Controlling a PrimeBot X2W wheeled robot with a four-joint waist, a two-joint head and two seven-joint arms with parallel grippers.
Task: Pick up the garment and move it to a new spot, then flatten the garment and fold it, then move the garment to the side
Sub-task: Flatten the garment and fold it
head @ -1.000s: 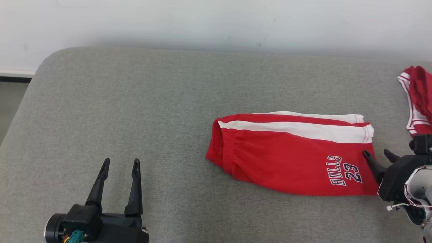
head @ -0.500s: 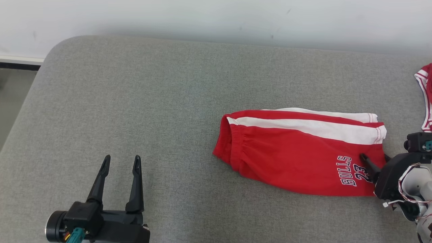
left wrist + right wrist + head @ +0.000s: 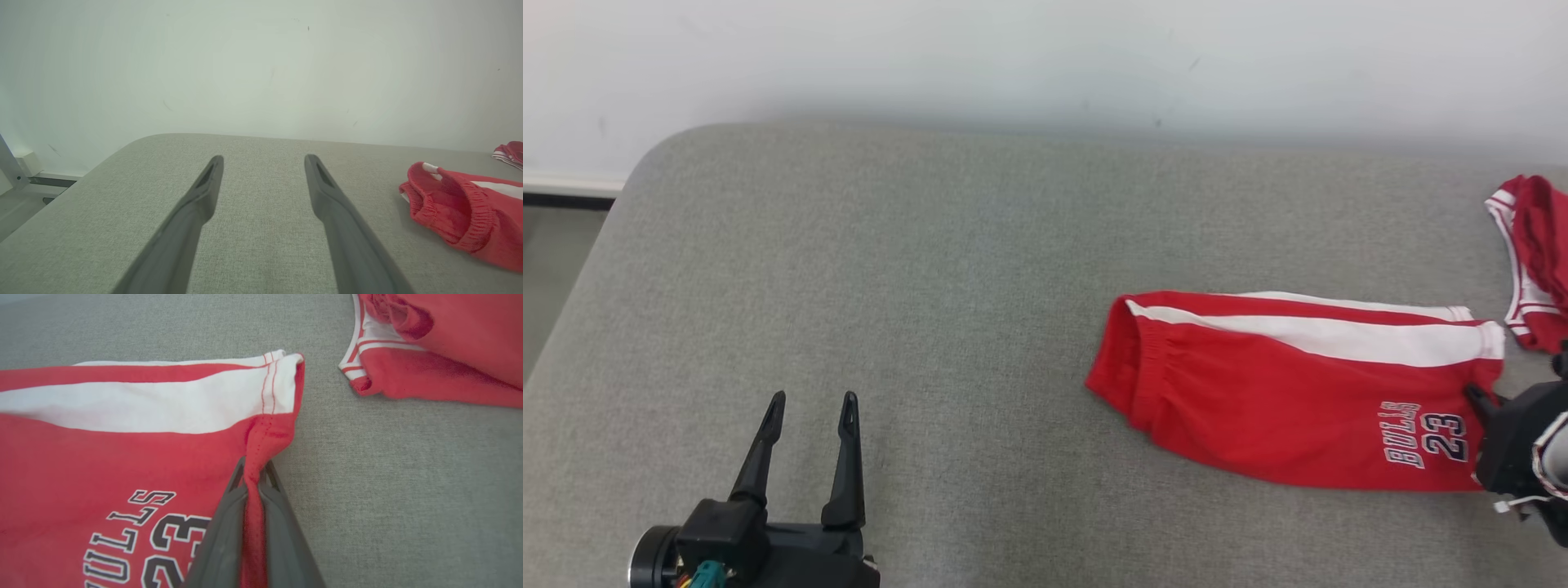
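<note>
The garment (image 3: 1282, 400) is a pair of red shorts with a white side stripe and "BULLS 23" print, folded flat on the grey cushion (image 3: 931, 286) at the right. My right gripper (image 3: 1476, 400) is shut on its hem at the right end; in the right wrist view the red hem (image 3: 261, 437) is pinched between the two dark fingers (image 3: 222, 535). My left gripper (image 3: 809, 408) stands open at the lower left, well away from the shorts, nothing between its fingers (image 3: 196, 204). The elastic waistband end (image 3: 453, 204) lies to its right.
A second red and white garment (image 3: 1535, 253) lies at the far right edge, a narrow strip of cushion apart from the shorts (image 3: 429, 355). A white wall (image 3: 1045, 57) rises behind the cushion. The cushion's rounded left corner (image 3: 645, 171) drops to a floor strip.
My right gripper has closed on the hem of the shorts, which now sit further right. The left gripper has stayed open in place. The head camera has shifted a little.
</note>
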